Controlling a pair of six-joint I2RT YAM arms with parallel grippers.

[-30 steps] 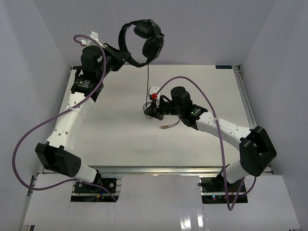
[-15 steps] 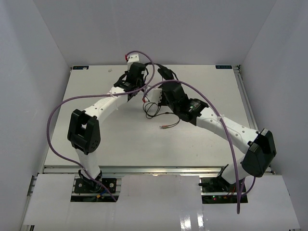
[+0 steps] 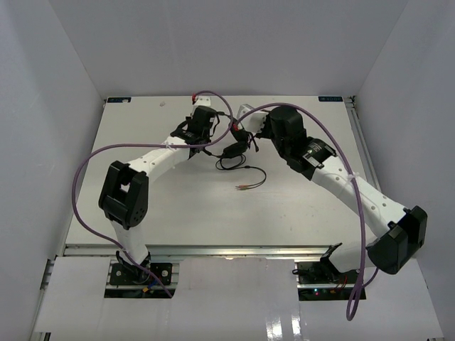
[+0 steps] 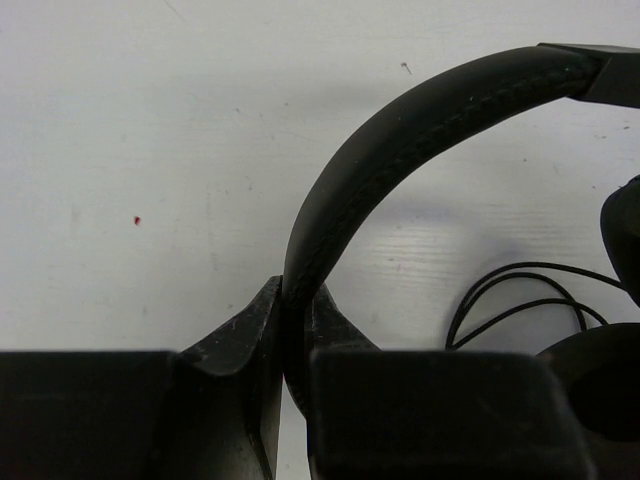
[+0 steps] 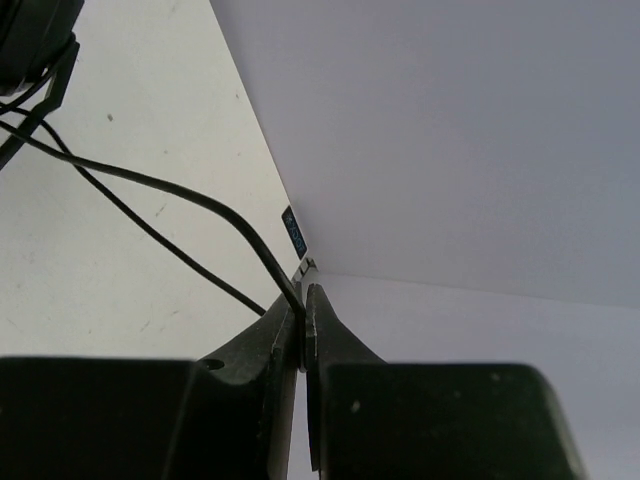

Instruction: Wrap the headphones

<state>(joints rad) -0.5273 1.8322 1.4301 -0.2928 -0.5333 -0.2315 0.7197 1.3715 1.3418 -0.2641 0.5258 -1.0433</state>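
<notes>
Here the left pincer [image 4: 292,325] is clamped tight on the headband [image 4: 400,125] of the headphones [image 3: 233,150], which are at the far middle of the tabletop [image 3: 156,202]; the right pincer [image 5: 302,315], just beside, is closed on their thin cable [image 5: 170,188].

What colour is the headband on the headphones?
Black, with a line of stitching running along it. The headband shows best in the left wrist view.
</notes>
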